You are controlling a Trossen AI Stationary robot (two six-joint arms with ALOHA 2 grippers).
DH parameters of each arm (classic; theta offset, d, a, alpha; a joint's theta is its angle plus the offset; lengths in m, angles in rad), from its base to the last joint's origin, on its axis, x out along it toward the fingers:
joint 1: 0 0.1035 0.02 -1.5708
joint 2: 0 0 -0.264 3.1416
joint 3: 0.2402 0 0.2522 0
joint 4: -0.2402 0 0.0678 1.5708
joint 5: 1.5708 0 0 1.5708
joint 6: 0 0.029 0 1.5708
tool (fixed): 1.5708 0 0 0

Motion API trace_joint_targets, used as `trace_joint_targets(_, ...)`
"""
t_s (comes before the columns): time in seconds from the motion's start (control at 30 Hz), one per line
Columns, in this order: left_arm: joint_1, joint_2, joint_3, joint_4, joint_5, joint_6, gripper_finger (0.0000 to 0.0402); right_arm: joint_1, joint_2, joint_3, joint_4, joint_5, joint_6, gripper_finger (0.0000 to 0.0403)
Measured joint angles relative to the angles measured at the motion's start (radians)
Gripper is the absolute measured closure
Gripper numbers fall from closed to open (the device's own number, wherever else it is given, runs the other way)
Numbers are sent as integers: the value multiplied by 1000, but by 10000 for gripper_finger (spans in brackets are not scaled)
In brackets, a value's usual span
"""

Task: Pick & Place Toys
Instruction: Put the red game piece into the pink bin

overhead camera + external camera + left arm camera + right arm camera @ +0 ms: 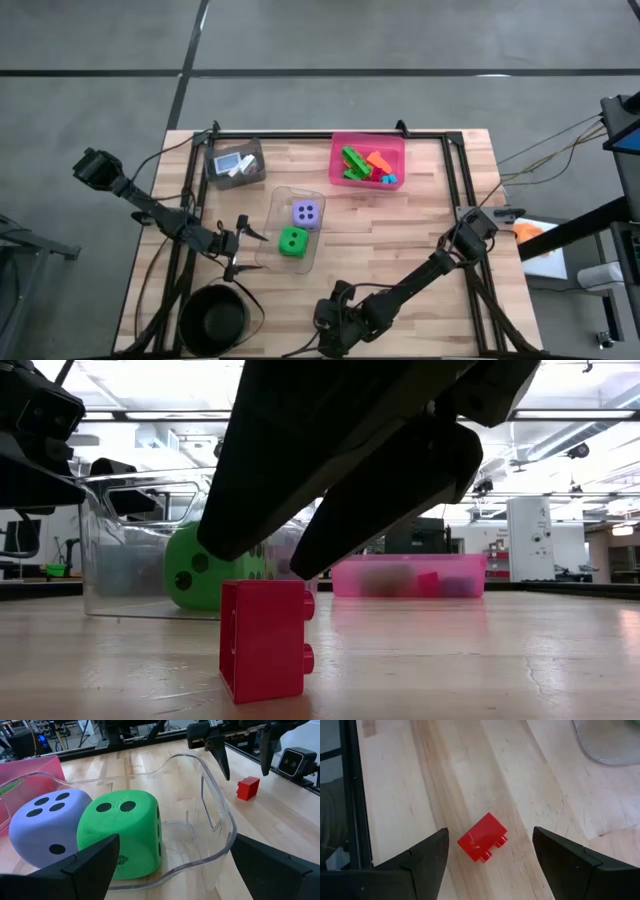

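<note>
Red brick (482,838): lying loose on bare wood near the tabletop's front edge, about midway along it, studs pointing sideways; nothing is touching it.
Right gripper (489,851): held above the brick with the fingers spread, one to each side and both clear of it; in the low view the fingers hang just over the brick without contact.
Step in hand: the approach for a pick is judged to be under way; no grip has been made yet.
Next move: a descent is called for until the fingers flank the brick's flat sides, then a closing; the brick lies at an angle to the fingers, so a small wrist turn may be needed first.
Likely destination: the pink bin (396,145) at the tabletop's back edge, where other bricks (363,166) are already gathered; this is a judgement only.
Clear bin (270,250): at the tabletop's middle, holding a green die (292,241) and a purple die (306,213) side by side, touching.
Left gripper (240,246): waiting just beside the clear bin on the side toward the left edge, fingers wide apart, nothing held.
Grey bin (214,166): near the back left corner, small cards (234,163) inside.
Black bowl (212,321): at the front left corner, contents not discernible.
</note>
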Motion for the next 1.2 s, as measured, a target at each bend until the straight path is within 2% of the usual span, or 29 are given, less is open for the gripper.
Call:
trace_joint_targets(0.77,0,0,0,-1,0,3,26,-2,-1,-68,56,26,58,119)
trace_joint_targets(1.2,0,0,0,-9,0,3,26,-15,67,-64,115,40,43,119)
